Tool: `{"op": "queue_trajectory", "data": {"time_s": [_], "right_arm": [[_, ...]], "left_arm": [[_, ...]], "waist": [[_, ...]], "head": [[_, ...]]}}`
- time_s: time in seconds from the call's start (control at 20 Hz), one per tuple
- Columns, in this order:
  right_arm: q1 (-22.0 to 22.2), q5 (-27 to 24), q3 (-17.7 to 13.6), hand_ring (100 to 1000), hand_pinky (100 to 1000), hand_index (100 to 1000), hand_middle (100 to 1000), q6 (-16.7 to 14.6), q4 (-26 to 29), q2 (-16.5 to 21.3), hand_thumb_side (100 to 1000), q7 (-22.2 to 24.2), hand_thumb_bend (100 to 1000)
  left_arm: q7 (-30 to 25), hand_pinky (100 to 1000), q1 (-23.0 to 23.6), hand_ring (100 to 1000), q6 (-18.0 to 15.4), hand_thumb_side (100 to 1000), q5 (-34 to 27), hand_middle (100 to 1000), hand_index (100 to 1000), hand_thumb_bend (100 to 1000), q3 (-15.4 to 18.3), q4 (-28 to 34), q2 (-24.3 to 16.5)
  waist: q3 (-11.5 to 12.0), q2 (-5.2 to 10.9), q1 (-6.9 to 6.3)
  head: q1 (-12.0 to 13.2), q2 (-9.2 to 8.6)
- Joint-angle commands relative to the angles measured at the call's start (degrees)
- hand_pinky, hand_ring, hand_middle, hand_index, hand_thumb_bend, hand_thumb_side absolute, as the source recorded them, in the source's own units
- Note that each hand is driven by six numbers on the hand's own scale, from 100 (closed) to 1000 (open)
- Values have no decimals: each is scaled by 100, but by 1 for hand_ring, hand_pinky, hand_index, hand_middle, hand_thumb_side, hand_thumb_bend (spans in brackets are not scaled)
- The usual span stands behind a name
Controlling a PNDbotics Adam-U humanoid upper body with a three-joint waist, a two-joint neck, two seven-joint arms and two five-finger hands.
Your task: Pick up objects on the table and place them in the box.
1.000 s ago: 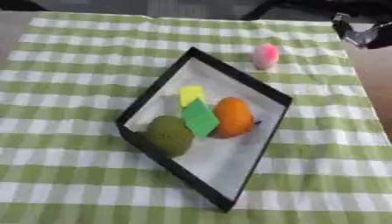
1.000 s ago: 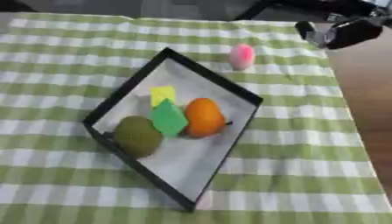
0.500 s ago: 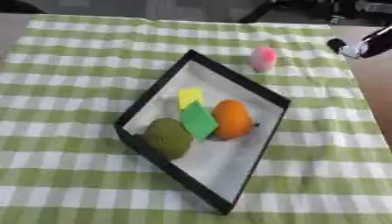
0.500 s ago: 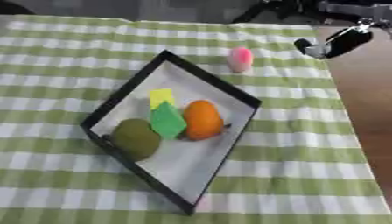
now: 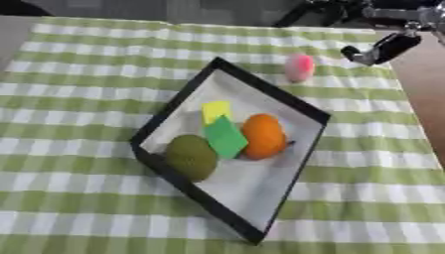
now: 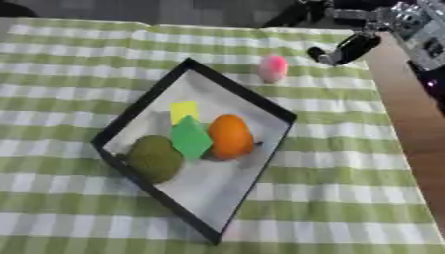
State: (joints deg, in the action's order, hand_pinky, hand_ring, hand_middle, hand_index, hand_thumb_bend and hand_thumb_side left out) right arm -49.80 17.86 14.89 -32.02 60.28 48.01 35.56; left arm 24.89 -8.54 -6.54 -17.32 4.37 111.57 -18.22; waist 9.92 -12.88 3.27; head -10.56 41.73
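A small pink object (image 6: 272,68) stands on the checked cloth just beyond the far right side of the black-rimmed box (image 6: 139,105). Inside the box, on its white floor, lie an orange fruit (image 6: 229,136), a green flat block (image 6: 189,138), a yellow block (image 6: 184,110) and a dull green rounded fruit (image 6: 155,158). My right hand (image 6: 343,48) comes in from the upper right, a bent dark finger pointing down-left. It hangs a short way right of the pink object, apart from it and holding nothing. My left hand shows in neither view.
The green-and-white checked cloth (image 6: 347,163) covers the table. It ends at the right, where a bare brown strip (image 6: 417,129) runs along the edge. Dark shapes stand beyond the table's far edge.
My right hand has come leftward and slightly down from the upper right corner, closer to the pink object. The box and its contents have not moved.
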Motion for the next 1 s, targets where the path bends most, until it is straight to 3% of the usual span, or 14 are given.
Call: {"op": "queue_trajectory", "data": {"time_s": [0.05,0.2,0.3,0.45,1.0], "right_arm": [[-169,121,-66,1000,902,915,920,-406,-124,0,100,431,100],[-182,303,-92,1000,904,912,908,-391,-232,-84,130,378,100],[-183,447,-107,1000,907,911,898,-384,-292,-138,253,318,100],[-187,620,-109,1000,912,919,896,-398,-399,-239,306,264,100],[-165,900,-181,1000,918,940,909,-368,-660,-411,310,122,100]], "left_arm": [[-29,836,-75,748,2,722,-9,778,826,237,-3,77,-145],[-38,836,-92,748,7,722,-15,778,825,237,-8,82,-136],[-36,836,-98,748,7,723,-21,776,825,238,-6,85,-132],[-36,849,-112,747,13,723,-29,773,821,239,-8,84,-126],[-14,851,-145,746,18,722,-47,769,820,242,-6,98,-165]], "waist": [[23,-31,79],[57,-57,89],[71,-72,92],[100,-92,105],[198,-180,143]], "head": [[-48,-76],[-69,-92],[-78,-87],[-89,-75],[-125,-79]]}}
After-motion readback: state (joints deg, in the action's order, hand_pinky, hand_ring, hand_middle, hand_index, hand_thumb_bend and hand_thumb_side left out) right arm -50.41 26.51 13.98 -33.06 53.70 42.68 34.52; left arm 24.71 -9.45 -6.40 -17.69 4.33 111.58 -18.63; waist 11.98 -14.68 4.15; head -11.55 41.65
